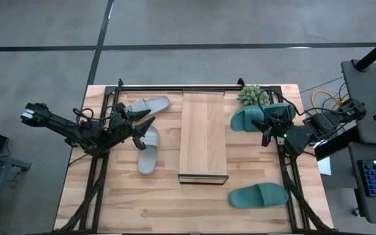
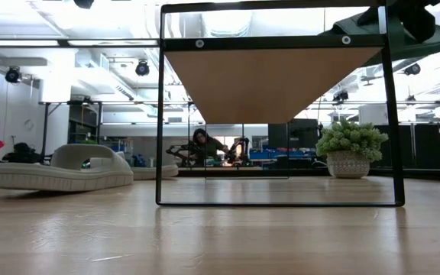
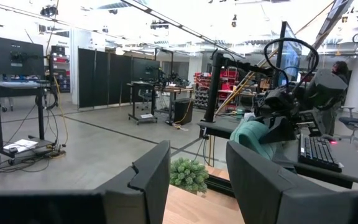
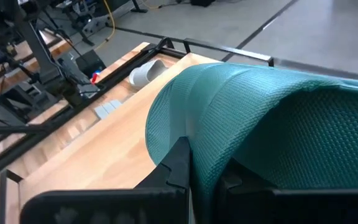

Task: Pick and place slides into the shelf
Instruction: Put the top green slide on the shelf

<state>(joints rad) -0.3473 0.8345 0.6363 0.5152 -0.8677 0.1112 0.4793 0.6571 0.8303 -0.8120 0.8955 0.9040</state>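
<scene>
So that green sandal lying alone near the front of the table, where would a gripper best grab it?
Probably across its wide strap, coming straight down from above. The teal slide lies flat, sole down, lengthwise across the table, with nothing close by. Its strap arches over the sole, giving the fingers an edge to close on.

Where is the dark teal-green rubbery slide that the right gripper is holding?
In the high view, the dark teal-green rubbery slide is on the table's right side, lifted in the right gripper, to the right of the long light-wood shelf and just in front of the small potted plant.
</scene>
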